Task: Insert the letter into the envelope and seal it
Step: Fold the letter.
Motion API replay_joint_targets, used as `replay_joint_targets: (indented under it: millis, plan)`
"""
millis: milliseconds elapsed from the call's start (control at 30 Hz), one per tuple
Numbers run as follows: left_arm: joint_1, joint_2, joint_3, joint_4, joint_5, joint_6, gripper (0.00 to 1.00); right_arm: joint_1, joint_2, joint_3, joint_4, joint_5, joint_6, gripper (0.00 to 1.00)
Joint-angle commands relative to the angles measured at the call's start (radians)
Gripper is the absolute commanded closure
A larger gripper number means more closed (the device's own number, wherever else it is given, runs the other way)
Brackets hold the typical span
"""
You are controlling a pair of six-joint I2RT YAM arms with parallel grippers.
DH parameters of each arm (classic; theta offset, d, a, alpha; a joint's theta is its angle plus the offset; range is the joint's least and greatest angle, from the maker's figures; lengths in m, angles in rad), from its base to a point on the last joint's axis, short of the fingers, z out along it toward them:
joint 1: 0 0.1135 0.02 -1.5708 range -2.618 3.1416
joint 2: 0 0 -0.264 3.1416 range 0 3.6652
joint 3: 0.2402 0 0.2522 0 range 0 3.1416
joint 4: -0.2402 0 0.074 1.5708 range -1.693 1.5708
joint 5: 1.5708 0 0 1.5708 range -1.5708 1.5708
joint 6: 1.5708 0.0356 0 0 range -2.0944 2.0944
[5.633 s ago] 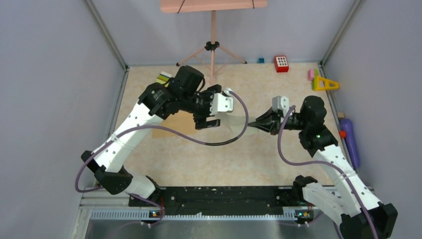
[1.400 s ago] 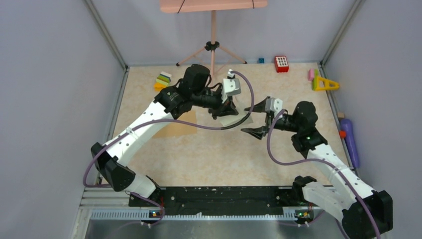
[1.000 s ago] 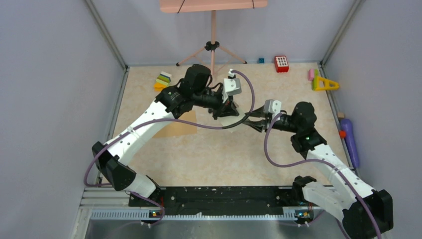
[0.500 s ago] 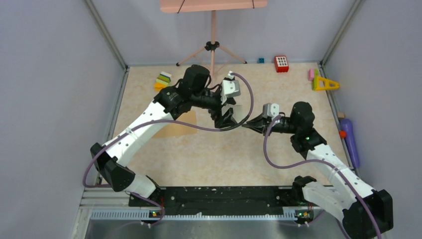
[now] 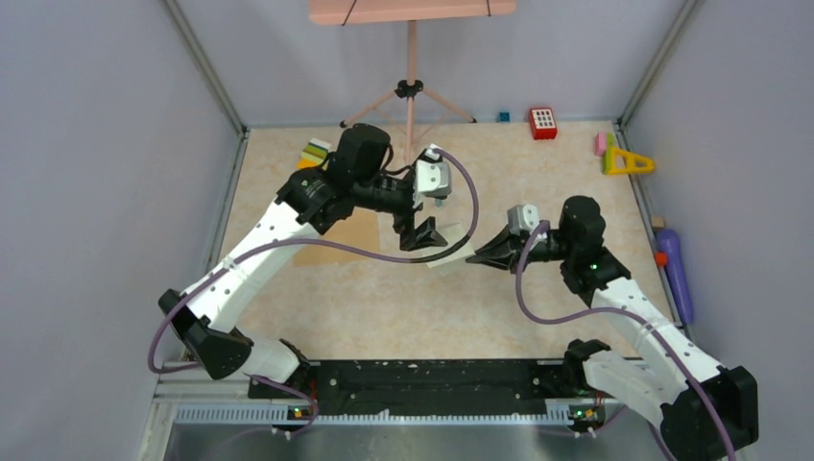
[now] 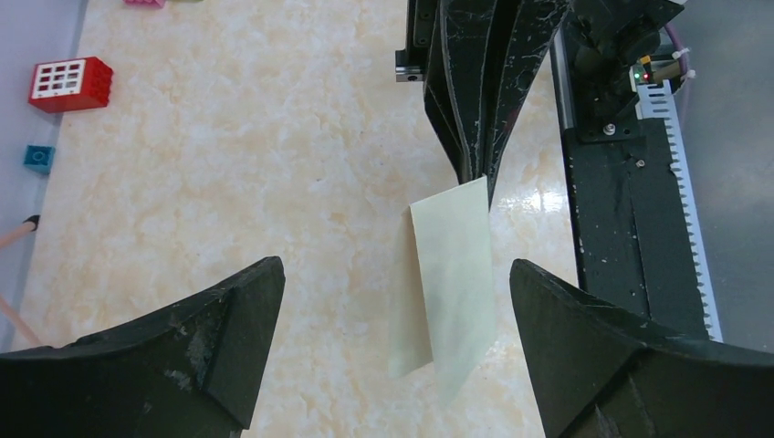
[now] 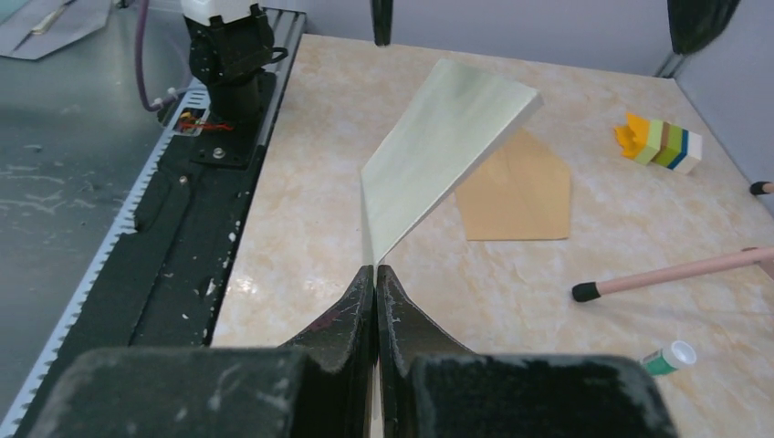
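Note:
The letter [image 5: 449, 253], a pale cream folded sheet, hangs above the table between the two arms. My right gripper [image 5: 472, 257] is shut on its near corner; in the right wrist view the letter [image 7: 443, 151] rises from the shut jaws of the right gripper [image 7: 375, 272]. My left gripper [image 5: 422, 238] stands open just left of the sheet. In the left wrist view the letter [image 6: 454, 274] lies between the spread fingers [image 6: 196, 342], touching neither. The brown envelope [image 5: 357, 230] lies flat on the table, partly under the left arm, and shows as an envelope [image 7: 520, 196] beyond the sheet.
A tripod stand [image 5: 410, 91] rises at the back centre, one leg [image 7: 675, 272] near the envelope. A striped block [image 5: 315, 151], a red block [image 5: 543, 123], a yellow triangle [image 5: 629, 161] and a purple bottle [image 5: 678, 274] line the edges. The black rail [image 5: 422, 379] runs along the near edge.
My left gripper has opened, let go of the letter and drawn back slightly left. My right gripper has shut on the sheet's edge and now holds it alone.

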Motion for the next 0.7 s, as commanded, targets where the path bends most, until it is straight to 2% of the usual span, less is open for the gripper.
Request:
replay_joint_targets:
  millis: [0,367,400,467,567,667]
  plan:
    - [0.003,0.049,0.039,-0.036,0.076,0.032,0.01,-0.007,-0.011,0.061,0.010,-0.098,0.024,1.00]
    - [0.003,0.120,0.080,-0.140,0.205,0.083,0.01,-0.013,-0.032,0.079,-0.067,-0.103,-0.046,1.00]
    - [0.003,0.120,0.080,-0.144,0.210,0.088,0.04,-0.013,-0.032,0.077,-0.065,-0.092,-0.048,1.00]
    - [0.003,0.118,0.082,-0.154,0.217,0.096,0.18,-0.017,-0.033,0.072,-0.060,-0.066,-0.057,1.00]
    - [0.003,0.112,0.079,-0.159,0.218,0.103,0.58,-0.019,-0.032,0.064,-0.042,-0.033,-0.055,1.00]
    - [0.003,0.107,0.071,-0.155,0.211,0.103,0.89,-0.024,-0.032,0.059,-0.020,-0.014,-0.042,1.00]
